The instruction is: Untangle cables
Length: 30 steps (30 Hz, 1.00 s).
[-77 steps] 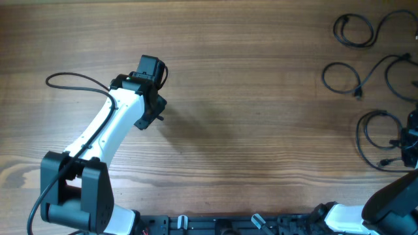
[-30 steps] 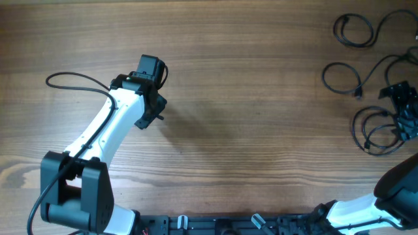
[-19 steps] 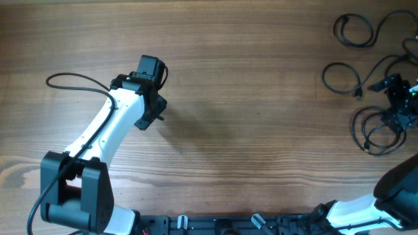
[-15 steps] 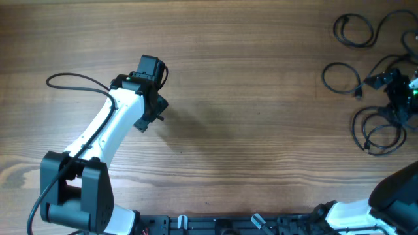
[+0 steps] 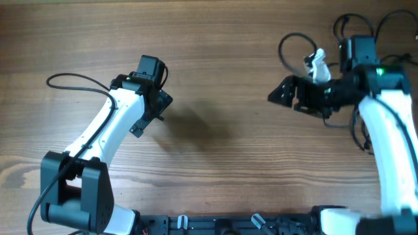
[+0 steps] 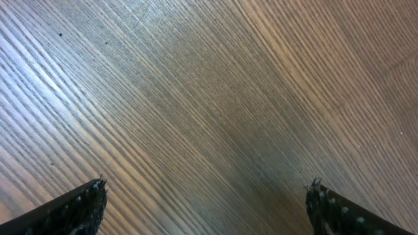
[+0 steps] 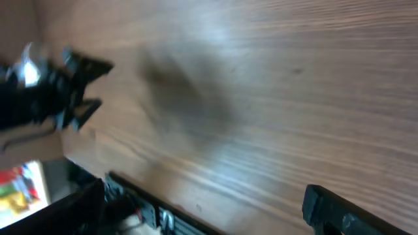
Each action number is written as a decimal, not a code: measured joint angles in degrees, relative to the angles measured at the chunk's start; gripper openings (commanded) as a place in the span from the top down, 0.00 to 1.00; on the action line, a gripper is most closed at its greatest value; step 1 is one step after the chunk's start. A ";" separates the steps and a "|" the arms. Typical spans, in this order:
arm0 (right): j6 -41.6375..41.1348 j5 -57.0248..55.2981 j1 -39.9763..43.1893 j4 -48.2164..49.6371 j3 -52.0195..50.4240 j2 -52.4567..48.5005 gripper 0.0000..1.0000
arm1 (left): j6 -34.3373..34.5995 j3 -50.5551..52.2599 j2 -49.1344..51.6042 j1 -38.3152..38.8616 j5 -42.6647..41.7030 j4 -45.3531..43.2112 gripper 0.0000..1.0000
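Thin black cables lie at the table's far right in the overhead view. One loop (image 5: 336,27) shows at the top right and another strand (image 5: 356,134) peeks out beside the right arm, which hides the rest. My right gripper (image 5: 288,98) hangs left of them, over bare wood, pointing left. In its wrist view, which is blurred, the right gripper (image 7: 196,215) is open with nothing between the fingers. My left gripper (image 5: 151,115) is open over bare wood at centre left. Only wood grain shows between the fingertips of the left gripper (image 6: 206,196).
The right arm's own black wire (image 5: 292,44) loops above its wrist. The left arm's wire (image 5: 68,77) arcs at the far left. The arms' base rail (image 5: 228,225) runs along the near edge. The left arm (image 7: 46,91) shows at the left of the right wrist view.
The right arm has swung from the cables at the far right toward the table's middle, jaws open and empty. The left gripper has opened wide; its arm stays put.
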<state>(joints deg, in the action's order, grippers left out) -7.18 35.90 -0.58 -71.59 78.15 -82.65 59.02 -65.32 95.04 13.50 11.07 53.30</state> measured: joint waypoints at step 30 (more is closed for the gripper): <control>3.67 -16.28 -4.07 1.88 -1.88 15.85 0.00 | 0.00 0.02 0.00 0.00 0.00 0.02 0.00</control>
<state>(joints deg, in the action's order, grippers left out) -3.51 19.62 -4.64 -69.71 76.27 -66.81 59.02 -65.30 95.04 13.50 11.07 53.32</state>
